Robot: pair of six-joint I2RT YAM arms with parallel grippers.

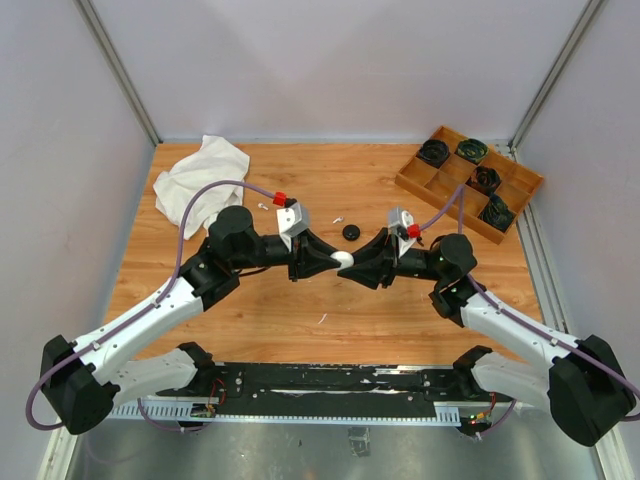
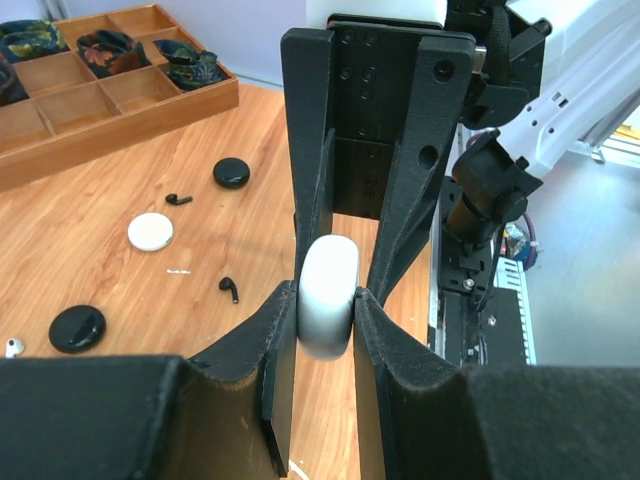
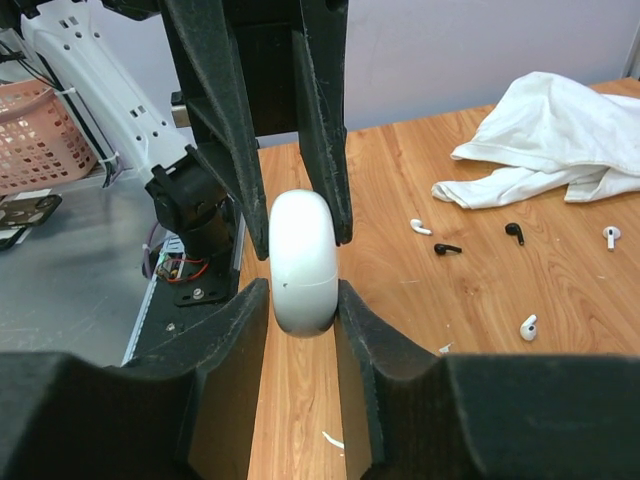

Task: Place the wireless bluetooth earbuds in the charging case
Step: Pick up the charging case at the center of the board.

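Meeting at the white charging case [image 1: 343, 258] from opposite sides, we have left gripper [image 2: 328, 312] clamped on it and right gripper [image 3: 303, 300] still closing around it, held on edge. The earbuds [image 3: 447, 248] lie loose on the table [image 1: 400, 320] beyond — nearer our left arm.

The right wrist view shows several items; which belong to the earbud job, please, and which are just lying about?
Job: white rounded plastic charging case; tiny white stemmed earbuds; tiny black stemmed earbuds.
Lying about: crumpled white cloth; pink lattice basket.

Pink basket cut by left edge, cloth [image 3: 550, 140] cropped at right
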